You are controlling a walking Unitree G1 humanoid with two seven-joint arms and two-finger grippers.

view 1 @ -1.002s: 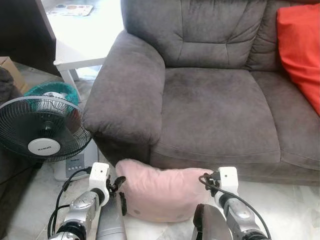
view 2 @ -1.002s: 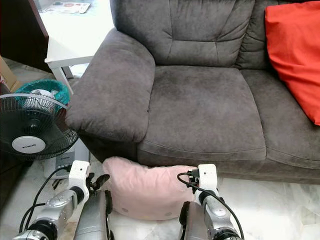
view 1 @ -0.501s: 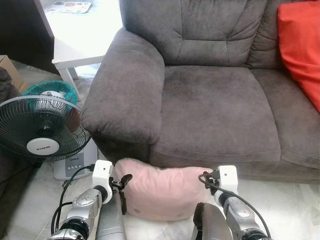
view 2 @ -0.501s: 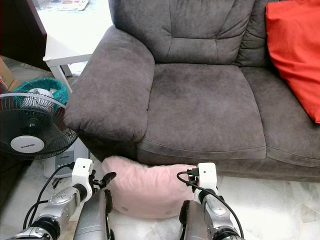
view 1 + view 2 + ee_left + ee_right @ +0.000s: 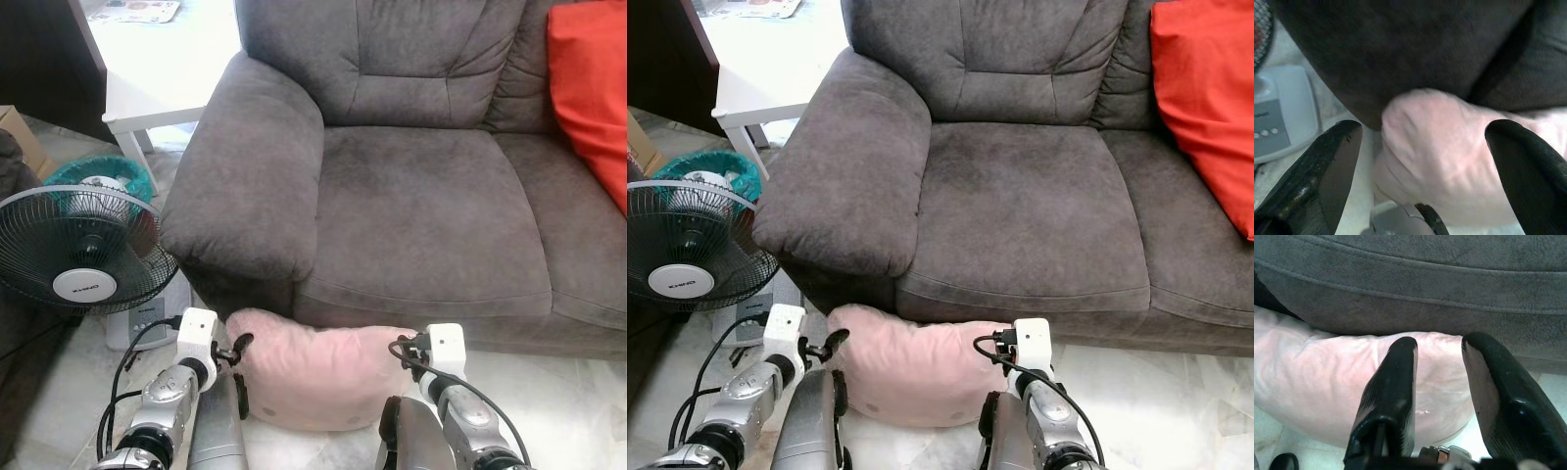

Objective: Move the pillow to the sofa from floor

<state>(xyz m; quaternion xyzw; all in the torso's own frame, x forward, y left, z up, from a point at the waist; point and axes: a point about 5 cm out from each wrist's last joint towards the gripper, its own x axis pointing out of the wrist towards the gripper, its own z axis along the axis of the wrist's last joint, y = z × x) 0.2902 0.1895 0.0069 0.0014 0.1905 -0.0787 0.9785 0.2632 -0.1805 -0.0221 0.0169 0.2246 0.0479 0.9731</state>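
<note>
left claw spread wide, at pillow left end, that end between the fingers w/ gap on left side only, not yet pinched. right claw narrower but not closed, fingers laid over pillow right end, nothing seen squeezed between them.

pillow pink, flat on floor, pressed against sofa front, partly tucked under seat edge. long axis left–right, parallel to sofa front; one claw at each end, so both arms abt equally near, left at left end, right at right end. pillow just ahead of both claws, low down.

seat cushion straight above & behind pillow, armrest up-left of left claw. fan near left arm on floor, white table further back. red cushion on far right of sofa, well apart.

judgement: next is close both ends, then lift up & fwd over seat lip; risk of snagging under sofa edge or left elbow brushing fan.
</note>
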